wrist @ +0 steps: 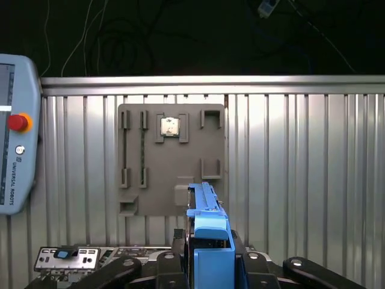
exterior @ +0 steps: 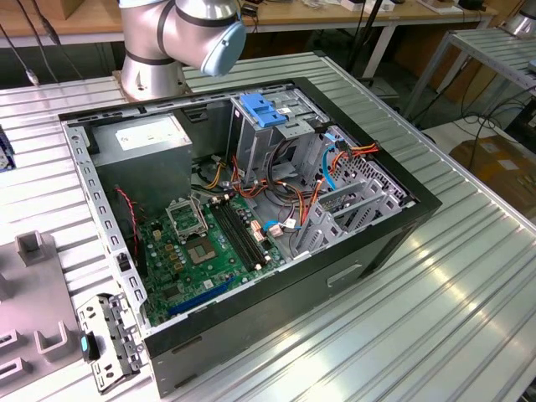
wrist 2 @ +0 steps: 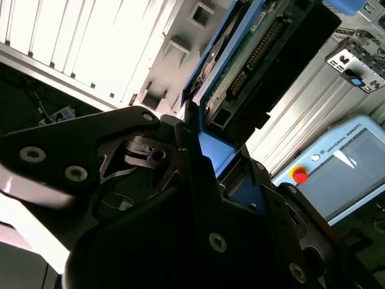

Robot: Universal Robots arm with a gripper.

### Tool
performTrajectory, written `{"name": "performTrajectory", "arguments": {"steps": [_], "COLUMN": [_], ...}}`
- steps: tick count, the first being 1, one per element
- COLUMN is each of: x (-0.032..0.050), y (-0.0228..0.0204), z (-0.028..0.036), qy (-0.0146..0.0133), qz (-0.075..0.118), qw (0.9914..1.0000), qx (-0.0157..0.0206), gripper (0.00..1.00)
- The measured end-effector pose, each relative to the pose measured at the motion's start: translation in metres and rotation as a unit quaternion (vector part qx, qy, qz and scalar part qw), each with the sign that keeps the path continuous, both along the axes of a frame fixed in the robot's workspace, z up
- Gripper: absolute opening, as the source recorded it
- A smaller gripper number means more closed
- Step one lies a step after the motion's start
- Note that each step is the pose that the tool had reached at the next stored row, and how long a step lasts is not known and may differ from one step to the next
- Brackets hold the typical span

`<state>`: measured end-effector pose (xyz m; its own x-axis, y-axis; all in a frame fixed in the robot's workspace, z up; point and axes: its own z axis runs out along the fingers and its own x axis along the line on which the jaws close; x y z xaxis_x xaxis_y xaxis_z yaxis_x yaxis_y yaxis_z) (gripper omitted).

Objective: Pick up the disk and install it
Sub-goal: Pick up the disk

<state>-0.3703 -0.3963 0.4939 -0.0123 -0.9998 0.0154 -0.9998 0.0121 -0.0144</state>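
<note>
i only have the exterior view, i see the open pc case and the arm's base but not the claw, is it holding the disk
Observer: Yes. In both wrist views the claw is shut on the disk, which stands on edge in its grip.
Operator: is it over the case yet
Observer: No. In the first wrist view a grey fixture tray on the ribbed table lies beyond the disk, not the case.
Operator: anything in that tray
Observer: A small square chip sits in one of its pockets.
</note>
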Motion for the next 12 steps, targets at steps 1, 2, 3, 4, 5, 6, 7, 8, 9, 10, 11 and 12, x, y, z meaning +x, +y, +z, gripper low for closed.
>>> {"name": "performTrajectory", "arguments": {"steps": [1,2,3,4,5,6,7,8,9,10,11,12], "x": [0.0077,0.0212,0.0260,0.0298,0.0322,0.0342,0.0372,0.0393,0.0416,0.0436,0.0468,0.0487], "y": [-0.0018,-0.0023,-0.0024,-0.0024,-0.0025,-0.0025,-0.0025,-0.0025,-0.0025,-0.0025,-0.0025,-0.0025], "z": [0.0000,0.0000,0.0000,0.0000,0.0000,0.0000,0.0000,0.0000,0.0000,0.0000,0.0000,0.0000], "qy": [0.0000,0.0000,0.0000,0.0000,0.0000,0.0000,0.0000,0.0000,0.0000,0.0000,0.0000,0.0000], "qz": [0.000,0.000,0.000,0.000,0.000,0.000,0.000,0.000,0.000,0.000,0.000,0.000], "qw": [1.00000,1.00000,1.00000,1.00000,1.00000,1.00000,1.00000,1.00000,1.00000,1.00000,1.00000,1.00000], "qx": [0.0000,0.0000,0.0000,0.0000,0.0000,0.0000,0.0000,0.0000,0.0000,0.0000,0.0000,0.0000], "gripper": [0.37,0.37,0.37,0.37,0.37,0.37,0.37,0.37,0.37,0.37,0.37,0.37]}}
